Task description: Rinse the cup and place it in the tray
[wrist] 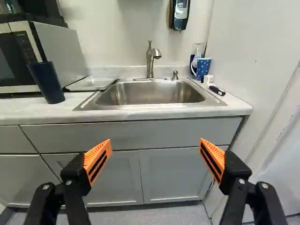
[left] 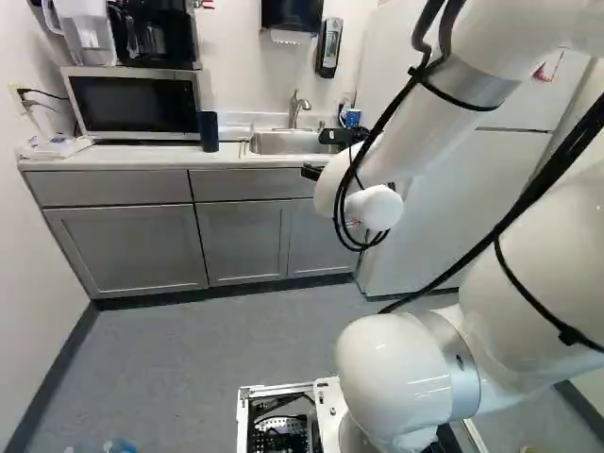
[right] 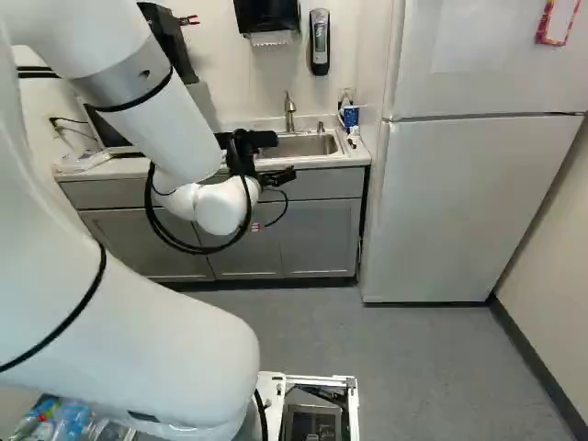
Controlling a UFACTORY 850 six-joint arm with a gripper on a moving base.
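Gripper (right: 283,156) is spread wide, nothing held — in the wrist view the two fingers of the gripper (wrist: 155,140) stand well apart, orange pads (wrist: 97,159) angled toward each other, air between them. It points at the counter front and sink, near the middle of the left base view and just left of the middle in the right base view. White arm (left: 377,179) reaches in from the right side of the left base view.

Dark blue cup (wrist: 46,82), tall tumbler type, stands upright on the white countertop (wrist: 140,114), in front of the microwave (left: 132,104), upper left of the left base view. Clear shallow tray (wrist: 91,84) lies on the counter between that cup and the stainless sink (wrist: 150,96); can't make out anything in it. Cup is outside the tray and the sink.

Second drinking vessel: blue mug with white dots (wrist: 203,68), upright near the sink's back corner on the side away from the tray — upper middle of the left base view, right of the sink in the right base view. Small white box (wrist: 209,79) just beside it. Brushed metal faucet (right: 289,110) rises behind the basin; water flow can't be made out. Black-framed soap dispenser (right: 319,41) on the wall, top of the right base view. White fridge (right: 459,202) fills that view's upper right, gray cabinets (left: 127,247) under the counter
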